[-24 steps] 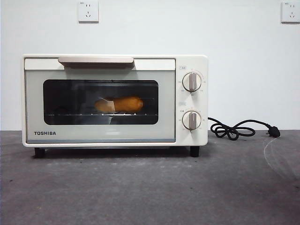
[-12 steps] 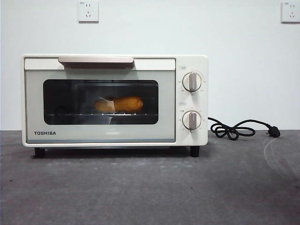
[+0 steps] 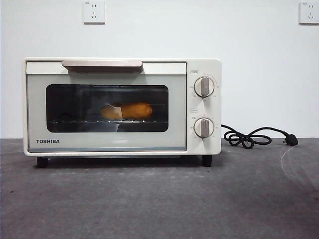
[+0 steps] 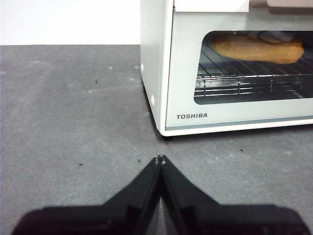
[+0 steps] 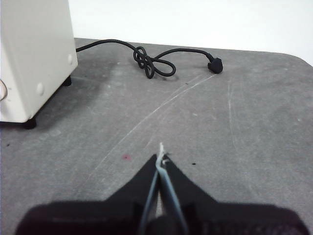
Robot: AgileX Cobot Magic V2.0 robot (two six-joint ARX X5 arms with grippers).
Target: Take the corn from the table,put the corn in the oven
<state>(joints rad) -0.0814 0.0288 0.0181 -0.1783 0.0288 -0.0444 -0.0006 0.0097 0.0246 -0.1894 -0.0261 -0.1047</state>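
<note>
The corn (image 3: 127, 110) lies on the wire rack inside the cream-white oven (image 3: 122, 106), seen through the dark window of its closed door. The left wrist view shows the same corn (image 4: 259, 48) behind the glass. My left gripper (image 4: 160, 158) is shut and empty, low over the table (image 3: 159, 199) off the oven's front left corner. My right gripper (image 5: 161, 157) is also shut and empty, over the table to the right of the oven (image 5: 29, 58). Neither gripper shows in the front view.
The oven's black cord (image 3: 251, 138) lies coiled on the table at its right, plug (image 5: 215, 64) unplugged. Two wall sockets (image 3: 93, 12) sit high on the white wall behind. Pale scratch marks cross the table on the right.
</note>
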